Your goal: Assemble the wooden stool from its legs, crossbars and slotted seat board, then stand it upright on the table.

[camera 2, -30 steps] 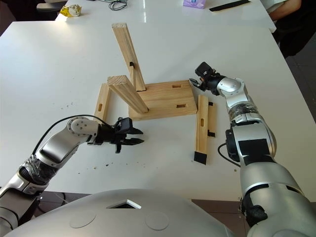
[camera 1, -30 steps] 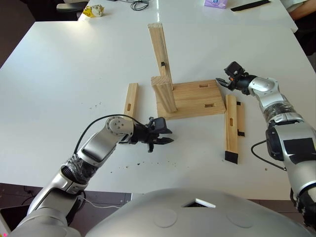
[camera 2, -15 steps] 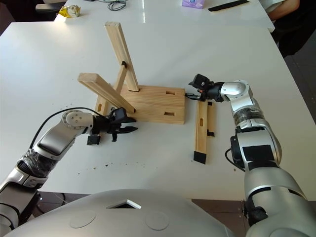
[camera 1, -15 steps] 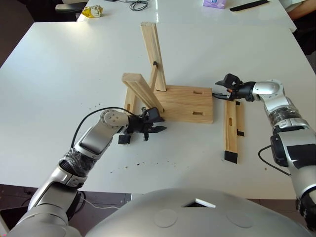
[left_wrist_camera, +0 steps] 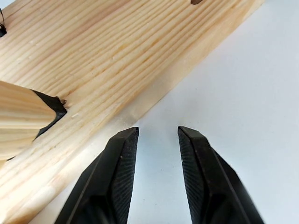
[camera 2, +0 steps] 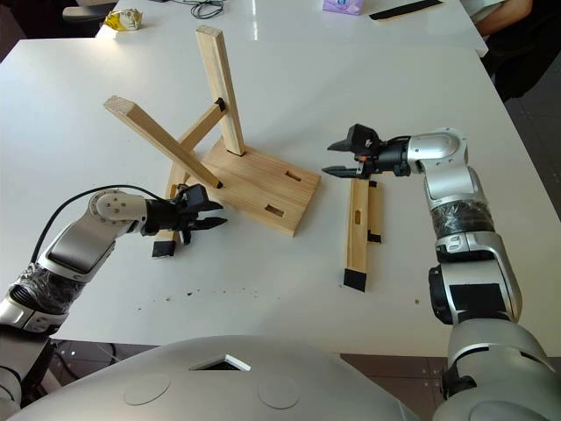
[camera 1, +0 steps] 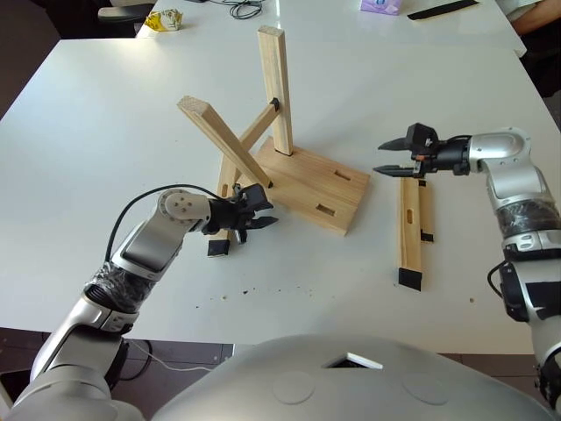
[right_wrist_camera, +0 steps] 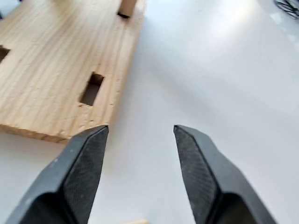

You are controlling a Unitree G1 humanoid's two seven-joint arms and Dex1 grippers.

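The slotted seat board (camera 1: 311,189) lies flat on the white table, turned at an angle. One leg (camera 1: 279,88) stands upright in it. A second leg (camera 1: 223,140) leans out to the left, and a short crossbar (camera 1: 259,127) joins the two. My left gripper (camera 1: 266,217) is open at the board's near-left edge (left_wrist_camera: 117,56), with nothing between its fingers (left_wrist_camera: 122,154). My right gripper (camera 1: 383,156) hovers open a little to the right of the board (right_wrist_camera: 56,70), holding nothing. Two loose wooden pieces (camera 1: 408,228) lie side by side just below it.
Another loose leg (camera 1: 230,180) with a black foot (camera 1: 216,248) lies flat beside the board's left end, under my left gripper's wrist. A yellow wrapper (camera 1: 165,18) and cables sit at the far table edge. Open table surface lies near the front and at the left.
The seat board with its two legs has swung and slid to the left. My left gripper moved left with it. My right gripper came off the board's right edge and now stands apart from it.
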